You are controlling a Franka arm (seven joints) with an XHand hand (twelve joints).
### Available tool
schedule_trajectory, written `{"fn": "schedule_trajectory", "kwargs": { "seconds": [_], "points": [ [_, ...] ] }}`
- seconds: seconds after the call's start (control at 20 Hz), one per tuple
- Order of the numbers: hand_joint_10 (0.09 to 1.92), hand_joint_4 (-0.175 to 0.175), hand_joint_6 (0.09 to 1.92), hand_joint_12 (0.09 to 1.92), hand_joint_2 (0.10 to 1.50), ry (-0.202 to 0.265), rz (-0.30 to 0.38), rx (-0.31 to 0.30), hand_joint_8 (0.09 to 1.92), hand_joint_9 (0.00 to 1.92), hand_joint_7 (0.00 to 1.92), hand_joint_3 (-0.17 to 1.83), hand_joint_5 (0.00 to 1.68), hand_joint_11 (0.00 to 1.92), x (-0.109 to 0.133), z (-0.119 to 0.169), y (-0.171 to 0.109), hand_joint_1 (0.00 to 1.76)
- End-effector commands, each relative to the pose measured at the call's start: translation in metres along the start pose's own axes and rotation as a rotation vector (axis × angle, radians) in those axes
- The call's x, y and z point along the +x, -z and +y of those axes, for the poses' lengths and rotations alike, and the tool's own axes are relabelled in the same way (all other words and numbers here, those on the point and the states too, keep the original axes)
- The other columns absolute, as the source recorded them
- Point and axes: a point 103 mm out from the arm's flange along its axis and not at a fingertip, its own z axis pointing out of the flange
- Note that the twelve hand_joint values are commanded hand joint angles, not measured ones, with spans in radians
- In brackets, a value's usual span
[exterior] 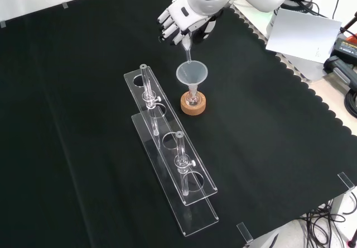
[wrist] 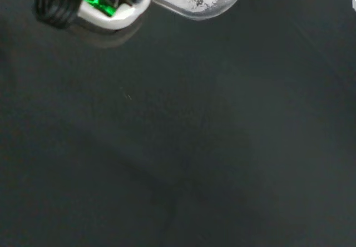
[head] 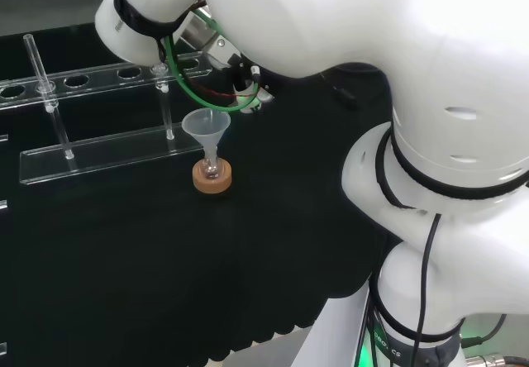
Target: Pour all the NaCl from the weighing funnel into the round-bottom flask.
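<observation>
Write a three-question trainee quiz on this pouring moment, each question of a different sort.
1. True or false: the hand holds the weighing funnel with its spout pointing down over the clear funnel.
2. What does the round-bottom flask sit on? A) red ribbed ring B) cork ring C) bare cloth
3. Fill in: in the front view, the clear rack stands to the flask's ____.

Key: 1 true; 2 B; 3 left
</observation>
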Motion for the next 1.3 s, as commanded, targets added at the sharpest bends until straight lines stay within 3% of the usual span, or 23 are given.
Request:
{"fn": "schedule_trajectory", "kwargs": {
  "seconds": [0.05, 0.25, 0.5, 0.7, 0.95, 1.3],
  "points": [
    [0.35, 0.175, 0.61, 1.04, 0.71, 0.021, -0.077, -0.016, 0.66, 0.92, 0.54, 0.54, 1.28, 0.82, 0.009, 0.0, 0.009, 1.12],
    [0.35, 0.175, 0.61, 1.04, 0.71, 0.013, -0.106, -0.012, 0.66, 0.92, 0.54, 0.54, 1.28, 0.82, 0.015, -0.001, 0.019, 1.12],
    [0.35, 0.175, 0.6, 1.04, 0.71, 0.012, -0.069, -0.026, 0.66, 0.92, 0.54, 0.54, 1.28, 0.82, 0.016, -0.001, 0.02, 1.12],
    [0.34, 0.175, 0.6, 1.04, 0.71, 0.009, -0.094, -0.026, 0.66, 0.92, 0.53, 0.54, 1.28, 0.82, 0.012, -0.002, 0.014, 1.12],
    [0.34, 0.175, 0.6, 1.04, 0.71, 0.006, -0.133, -0.022, 0.66, 0.93, 0.53, 0.54, 1.28, 0.82, 0.024, -0.003, 0.031, 1.12],
    [0.34, 0.175, 0.6, 1.04, 0.71, 0.005, -0.141, -0.024, 0.66, 0.93, 0.53, 0.54, 1.28, 0.82, 0.021, -0.002, 0.029, 1.12]
  ]
}}
